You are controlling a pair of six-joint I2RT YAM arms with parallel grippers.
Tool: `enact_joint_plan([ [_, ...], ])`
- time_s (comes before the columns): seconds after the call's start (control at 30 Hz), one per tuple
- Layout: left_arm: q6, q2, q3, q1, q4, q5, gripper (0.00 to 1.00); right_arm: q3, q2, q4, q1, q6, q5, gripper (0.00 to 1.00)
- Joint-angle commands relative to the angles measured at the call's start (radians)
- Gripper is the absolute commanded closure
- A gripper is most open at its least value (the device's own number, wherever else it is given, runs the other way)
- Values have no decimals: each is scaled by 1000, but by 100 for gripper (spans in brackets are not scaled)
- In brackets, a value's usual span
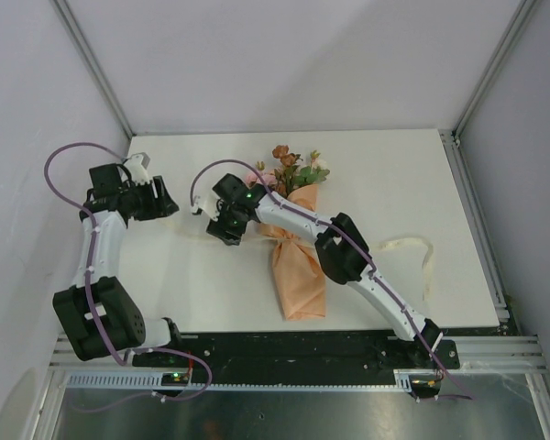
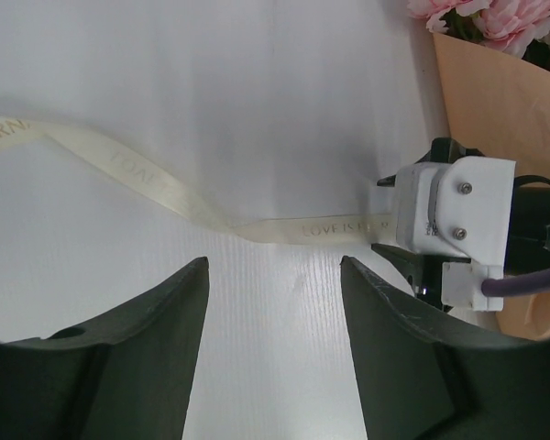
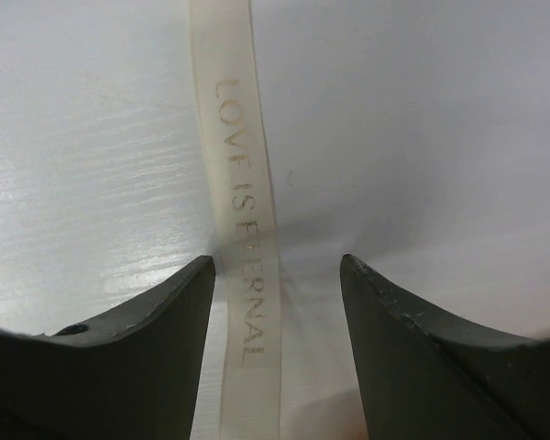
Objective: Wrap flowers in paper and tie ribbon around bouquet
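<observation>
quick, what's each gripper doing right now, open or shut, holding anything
left gripper: open, holding nothing
right gripper: open, the ribbon runs loose between its jaws, not clamped

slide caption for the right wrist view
Open right gripper straddles the cream ribbon printed LOVE IS ETERNAL on the white table

The ribbon (image 3: 238, 137) runs around the bouquet, its ends on the table (image 1: 394, 174) on both sides.
</observation>
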Motion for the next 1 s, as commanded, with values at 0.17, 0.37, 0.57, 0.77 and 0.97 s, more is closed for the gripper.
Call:
enact_joint_plan([
  [0.17,-34,-10,23,20,21,40,35,34,63,-264,4,-135,-44,55],
  [0.37,-27,5,18,29,21,57,35,37,62,-292,9,-173,-65,85],
  [0.57,41,39,34,38,21,78,34,-4,-23,-206,-7,-129,-100,100],
  [0.77,163,85,53,35,21,166,33,-95,-171,-64,-40,-43,-192,100],
  [0.97,408,77,11,24,21,297,29,-171,-259,51,-66,16,-281,100],
])
